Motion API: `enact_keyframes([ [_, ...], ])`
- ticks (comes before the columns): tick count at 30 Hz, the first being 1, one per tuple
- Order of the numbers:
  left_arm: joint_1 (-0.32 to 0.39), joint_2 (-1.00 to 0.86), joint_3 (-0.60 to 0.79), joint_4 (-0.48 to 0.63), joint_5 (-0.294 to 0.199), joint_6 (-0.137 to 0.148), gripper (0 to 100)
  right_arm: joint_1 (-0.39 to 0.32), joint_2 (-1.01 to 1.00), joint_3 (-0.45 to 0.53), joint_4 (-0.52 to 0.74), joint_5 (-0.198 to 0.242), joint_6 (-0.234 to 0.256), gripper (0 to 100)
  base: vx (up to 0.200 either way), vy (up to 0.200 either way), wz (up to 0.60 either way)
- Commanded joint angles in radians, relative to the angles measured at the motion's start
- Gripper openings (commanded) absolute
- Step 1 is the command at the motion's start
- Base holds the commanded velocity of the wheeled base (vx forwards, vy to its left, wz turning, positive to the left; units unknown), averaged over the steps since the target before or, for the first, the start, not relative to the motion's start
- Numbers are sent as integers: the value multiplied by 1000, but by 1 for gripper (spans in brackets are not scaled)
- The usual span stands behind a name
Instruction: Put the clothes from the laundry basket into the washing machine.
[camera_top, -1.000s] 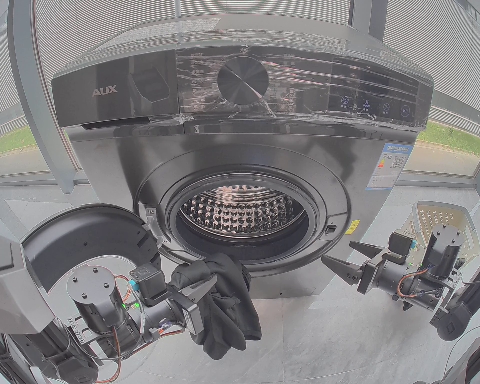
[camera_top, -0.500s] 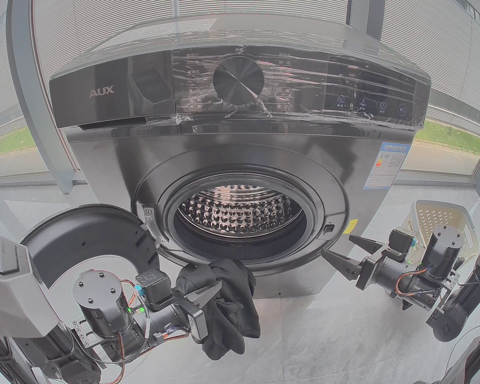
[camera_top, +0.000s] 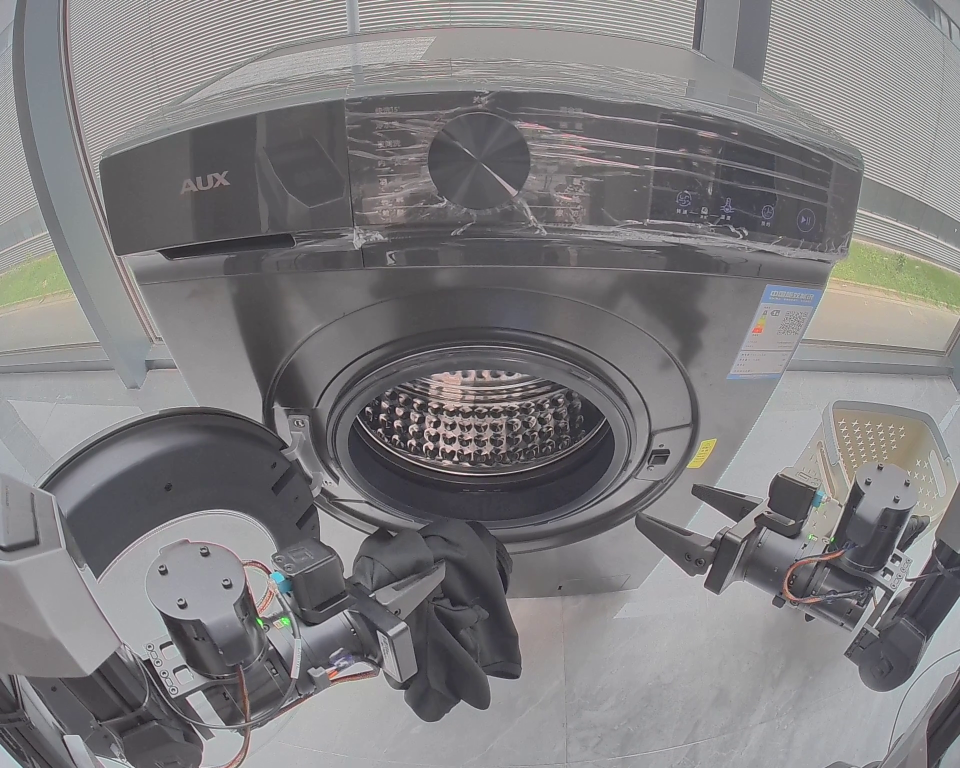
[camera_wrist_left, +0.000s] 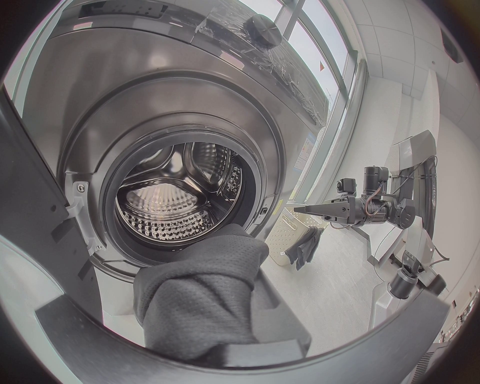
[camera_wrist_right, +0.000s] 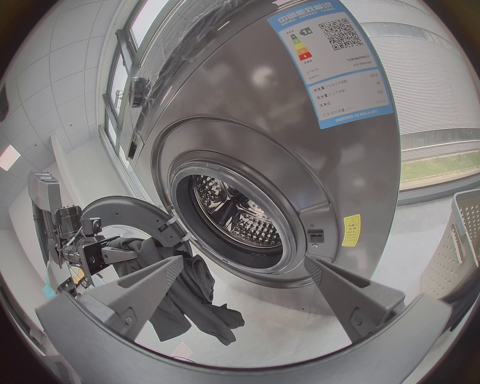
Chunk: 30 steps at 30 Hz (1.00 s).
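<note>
Your left gripper (camera_top: 425, 600) is clamped on a black garment (camera_top: 462, 625), with its fingers pressed into the bunched cloth and the rest of the fabric hanging loose below them, off the floor (camera_top: 650, 670). In the head view this gripper sits at about 7 o'clock from the round opening of the washing machine (camera_top: 480, 290). The top of the garment is level with the lower lip of that opening, and the cloth is outside the drum (camera_top: 480, 420). You cannot tell whether it touches the lip. In the left wrist view the garment (camera_wrist_left: 200, 295) bulks up right in front of the opening, with the ribbed steel drum (camera_wrist_left: 170, 200) behind it. The door (camera_top: 170, 470) stands swung wide open at roughly 8 o'clock from the opening, just beside your left arm. Your right gripper (camera_top: 668, 507) is at about 4 o'clock from the opening, near the machine's lower front corner, with its jaws spread wide and nothing between them. Farther out at 3 to 4 o'clock, behind the right arm, the pale perforated laundry basket (camera_top: 885, 430) stands on the floor. In the left wrist view a second dark garment (camera_wrist_left: 302, 247) hangs at the side of the basket (camera_wrist_left: 281, 235).
</note>
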<state>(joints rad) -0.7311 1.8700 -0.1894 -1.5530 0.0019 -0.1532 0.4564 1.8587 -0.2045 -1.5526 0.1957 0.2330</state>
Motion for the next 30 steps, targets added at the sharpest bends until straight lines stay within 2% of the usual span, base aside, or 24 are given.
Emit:
enact_keyframes([
  [1,1,6,2,-6,1,1,0,1,4,0,-6,1,0,100,0,0,0],
  [13,-1,5,4,-6,1,3,0,1,0,0,-6,1,0,100,0,0,0],
  [16,-2,5,4,-6,1,3,0,1,0,0,-6,1,0,100,200,0,0],
  [20,-31,-2,13,-6,3,6,0,5,-10,19,-6,5,-3,100,0,0,0],
  [22,-57,-6,18,-6,15,7,0,28,-47,54,-4,14,-3,100,0,0,0],
  [24,-87,1,16,-6,52,26,0,96,-108,94,-1,37,-1,100,0,0,0],
  [25,-87,1,16,-6,52,26,0,96,-108,94,-1,37,-1,100,0,0,0],
  [26,-96,8,10,-6,69,35,0,139,-147,117,2,60,-1,100,0,0,0],
  [28,-108,38,-4,-6,70,23,0,194,-188,142,5,71,-1,100,0,0,0],
  [30,-102,60,-10,-6,64,21,0,203,-190,146,5,71,-3,100,0,0,0],
])
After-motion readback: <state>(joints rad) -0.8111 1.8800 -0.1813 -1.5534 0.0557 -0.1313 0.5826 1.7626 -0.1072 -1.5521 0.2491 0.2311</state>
